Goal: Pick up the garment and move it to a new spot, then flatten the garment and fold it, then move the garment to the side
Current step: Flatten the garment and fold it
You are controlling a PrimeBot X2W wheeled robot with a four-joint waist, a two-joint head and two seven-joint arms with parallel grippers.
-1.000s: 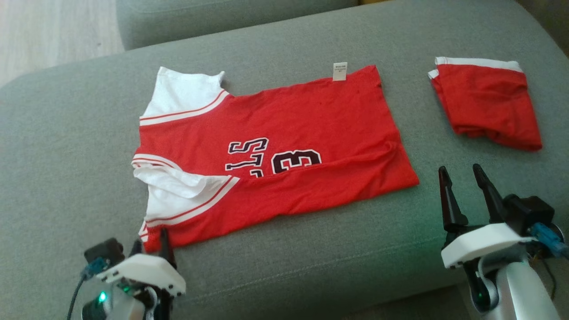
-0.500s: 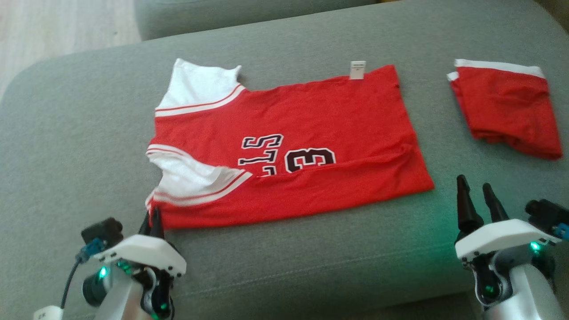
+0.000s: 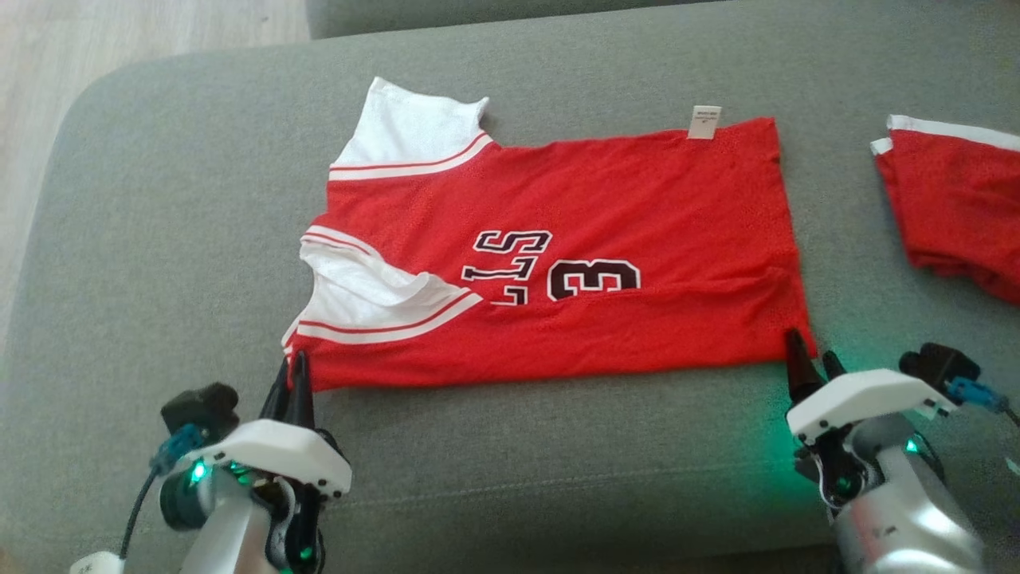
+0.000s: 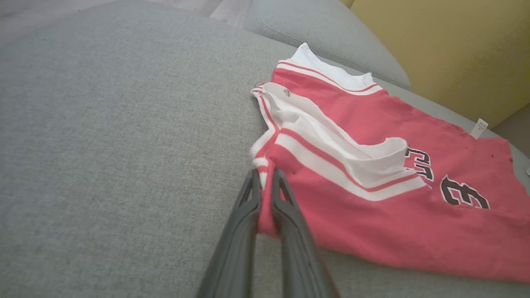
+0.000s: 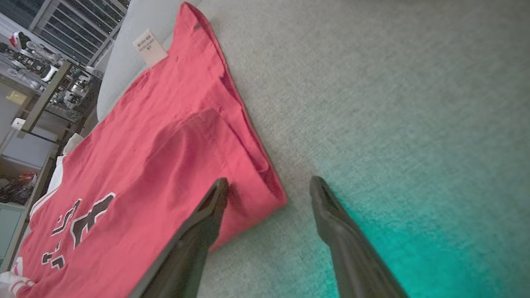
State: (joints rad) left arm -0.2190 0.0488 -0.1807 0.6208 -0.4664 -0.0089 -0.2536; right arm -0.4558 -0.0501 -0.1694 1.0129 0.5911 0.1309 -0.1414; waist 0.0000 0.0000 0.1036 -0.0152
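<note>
Left gripper (image 3: 293, 368) pinching shoulder corner of red-and-white fabric jersey (image 3: 598, 199); right gripper (image 3: 809, 349) standing spread, straddling hem corner.

A grey woven-fabric sofa seat (image 3: 143, 239) carries a small folded red cloth with a white band (image 3: 956, 199) on its right side. Pale wooden floor (image 3: 119, 32) lies beyond; a mustard-yellow upholstered panel (image 4: 447, 49) stands behind.

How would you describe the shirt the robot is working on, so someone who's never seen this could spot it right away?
On the grey sofa cushion, look at the middle, where a red jersey lies spread out. Unlike the folded red garment to its right, it has white striped sleeves and black lettering with a 3.
</note>
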